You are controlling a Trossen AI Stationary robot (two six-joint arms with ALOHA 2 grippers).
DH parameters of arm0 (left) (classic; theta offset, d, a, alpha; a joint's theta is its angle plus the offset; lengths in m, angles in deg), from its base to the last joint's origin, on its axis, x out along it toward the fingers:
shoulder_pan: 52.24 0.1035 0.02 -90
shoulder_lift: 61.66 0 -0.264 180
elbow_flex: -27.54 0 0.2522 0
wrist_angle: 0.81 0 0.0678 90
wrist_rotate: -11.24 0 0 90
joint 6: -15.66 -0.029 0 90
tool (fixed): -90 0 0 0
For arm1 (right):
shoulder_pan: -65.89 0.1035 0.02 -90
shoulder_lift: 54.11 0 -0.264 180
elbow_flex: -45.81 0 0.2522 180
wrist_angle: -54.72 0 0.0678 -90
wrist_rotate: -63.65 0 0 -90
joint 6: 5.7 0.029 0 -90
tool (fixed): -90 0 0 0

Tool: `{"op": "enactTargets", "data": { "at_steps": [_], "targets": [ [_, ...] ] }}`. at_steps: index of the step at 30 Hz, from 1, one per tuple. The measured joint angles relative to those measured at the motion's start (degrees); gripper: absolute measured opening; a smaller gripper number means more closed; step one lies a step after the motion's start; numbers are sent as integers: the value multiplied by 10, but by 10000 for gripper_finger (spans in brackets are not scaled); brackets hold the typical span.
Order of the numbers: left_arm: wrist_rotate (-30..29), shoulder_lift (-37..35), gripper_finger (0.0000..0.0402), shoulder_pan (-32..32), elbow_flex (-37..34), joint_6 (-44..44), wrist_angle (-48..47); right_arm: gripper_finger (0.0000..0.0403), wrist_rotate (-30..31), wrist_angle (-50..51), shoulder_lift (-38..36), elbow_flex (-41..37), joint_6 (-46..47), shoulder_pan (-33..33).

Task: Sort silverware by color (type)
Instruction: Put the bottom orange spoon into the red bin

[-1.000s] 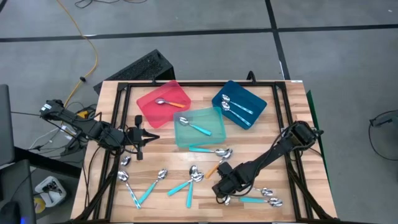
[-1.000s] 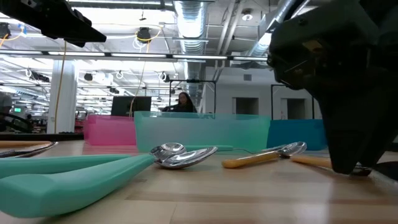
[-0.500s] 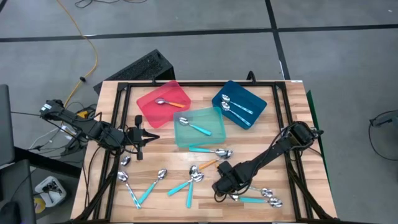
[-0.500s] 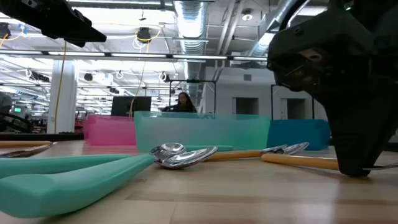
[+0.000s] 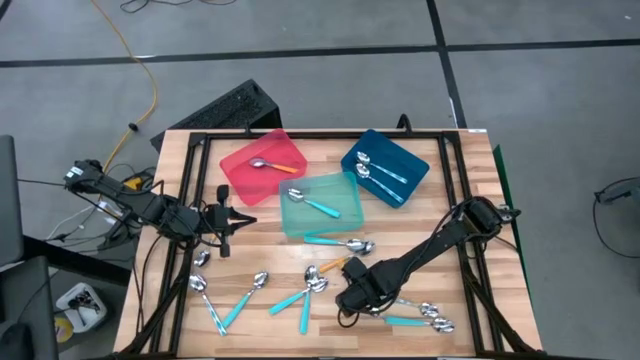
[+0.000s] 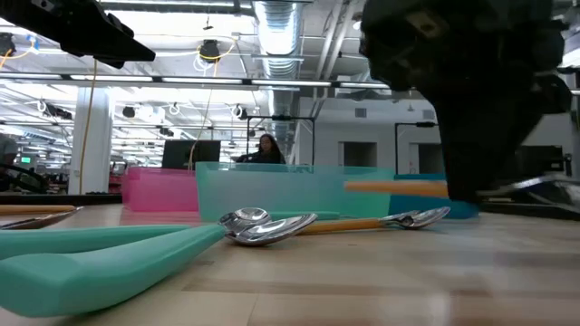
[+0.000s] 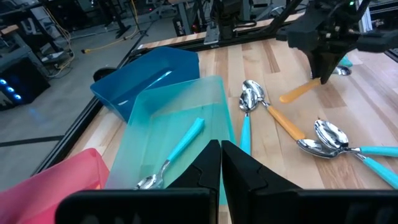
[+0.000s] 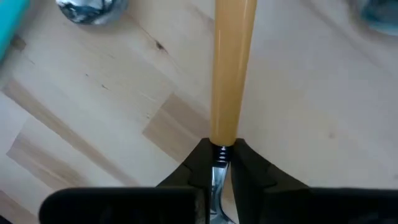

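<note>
**Right gripper lifts an orange-handled spoon clear of the table**

High view: the right gripper (image 5: 352, 293) is over the near middle of the wooden table (image 5: 470, 210), pinching an orange-handled spoon (image 5: 331, 266) whose handle points away toward the far left. The left gripper (image 5: 236, 222) waits at the left side, its fingers pressed together on nothing. At the far end stand a red tray (image 5: 232, 172) holding one orange spoon, a teal tray (image 5: 345, 186) holding one teal spoon, and a blue tray (image 5: 388, 152) holding two pale spoons. Loose teal-handled spoons (image 5: 292, 298) lie along the near left, and more spoons (image 5: 428, 318) lie just right of the right gripper.

Low view: the held spoon's orange handle (image 6: 395, 187) hangs level above the tabletop, in front of the teal tray. A second orange-handled spoon (image 6: 362, 223) lies on the wood beneath it, beside metal bowls.

Left wrist view: the left fingers (image 7: 202, 169) meet, empty. Beyond them the right gripper (image 7: 322, 77) holds the orange spoon tilted above the table.

Right wrist view: the right fingers (image 8: 200, 163) clamp the spoon's metal neck just where the orange handle begins.
</note>
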Motion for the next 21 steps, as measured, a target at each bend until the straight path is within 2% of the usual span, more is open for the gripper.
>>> {"op": "enactTargets", "data": {
  "at_steps": [7, 21],
  "targets": [
    [0, 0, 0, 0, 0, -1, -1, 60, 10, 2, -1, 17, -71, -21],
    [1, 0, 0, 0, 0, 1, -2, 61, 10, -14, -2, 18, -312, -143]
  ]
}}
